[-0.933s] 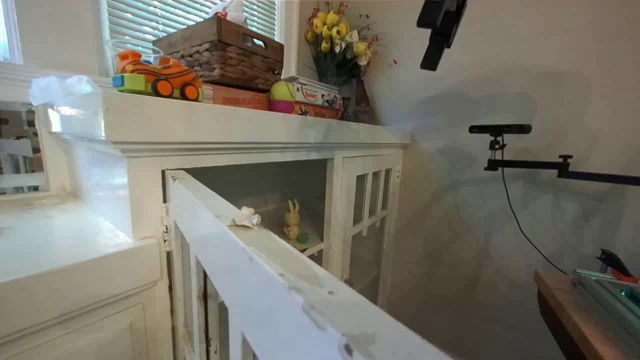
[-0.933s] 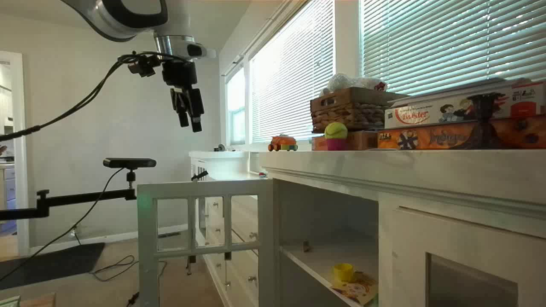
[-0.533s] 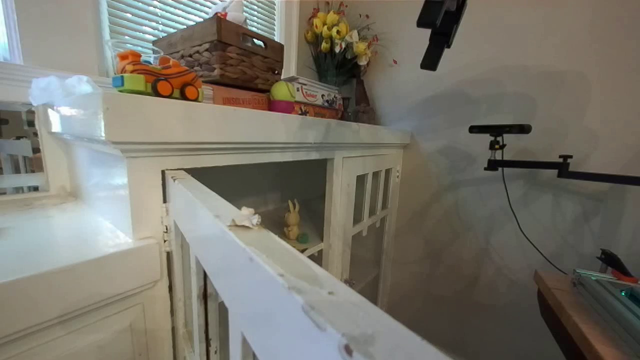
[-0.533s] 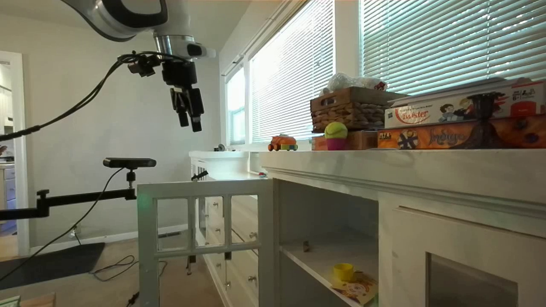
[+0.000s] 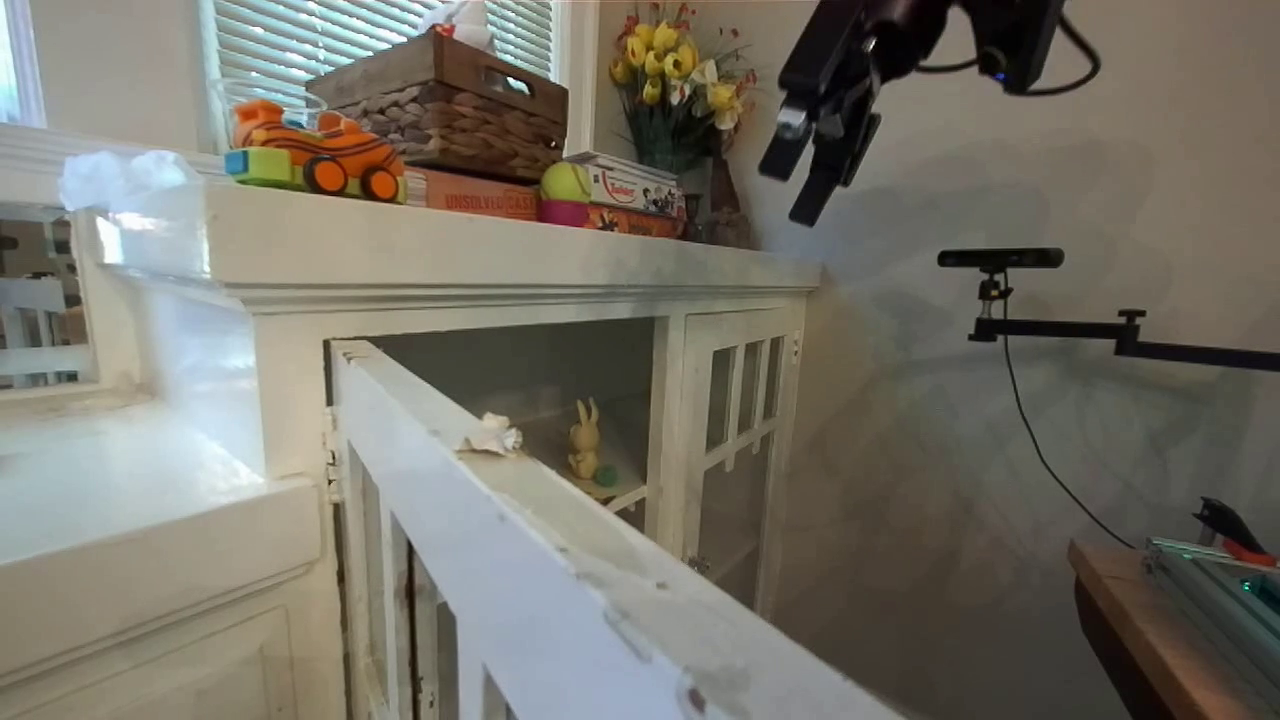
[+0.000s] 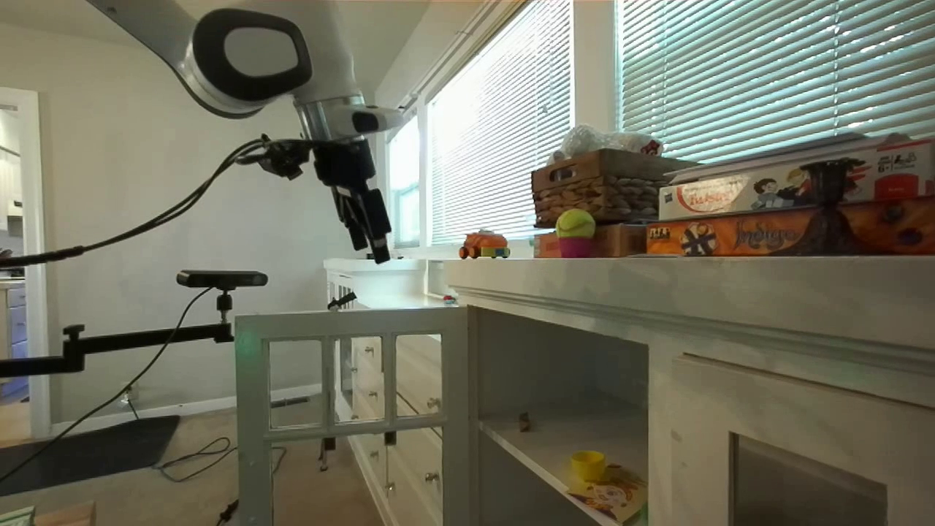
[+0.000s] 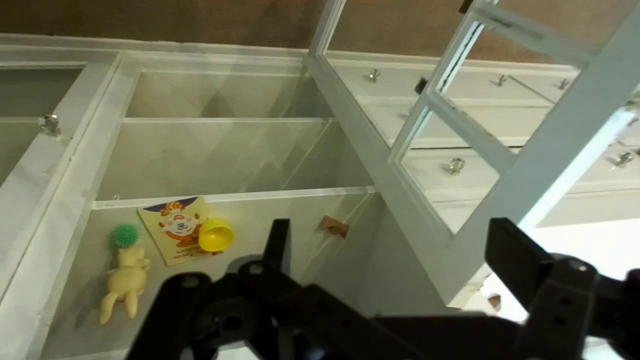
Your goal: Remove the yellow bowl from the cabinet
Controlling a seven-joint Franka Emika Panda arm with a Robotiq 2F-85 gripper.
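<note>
Removal Procedure: Approach Step, Grasp Not Yet Made

The cabinet (image 6: pixel 701 288) occupied the right side in an exterior view, running from near to far. The robot arm (image 6: pixel 252 55) hung at upper left, well apart from the opening. The glass-paned door (image 6: pixel 358 429) stood open to the left and exposed the shelf (image 6: pixel 573 424). The jaws were spread apart, angled downward, and held nothing. In the wrist view, the booklet (image 7: pixel 176 230) lay to the right of the rabbit figure (image 7: pixel 127 280). The yellow bowl (image 7: pixel 215 235) stood upright near the shelf's front edge, at the booklet's right side; whether it rested partly on the booklet could not be determined.

The step in hand was judged to be the approach; the bowl was not yet grasped. The next move appeared to call for lowering the jaws past the door's top edge, under the cabinet's upper frame, and aligning them across the bowl's rim before closure.
</note>
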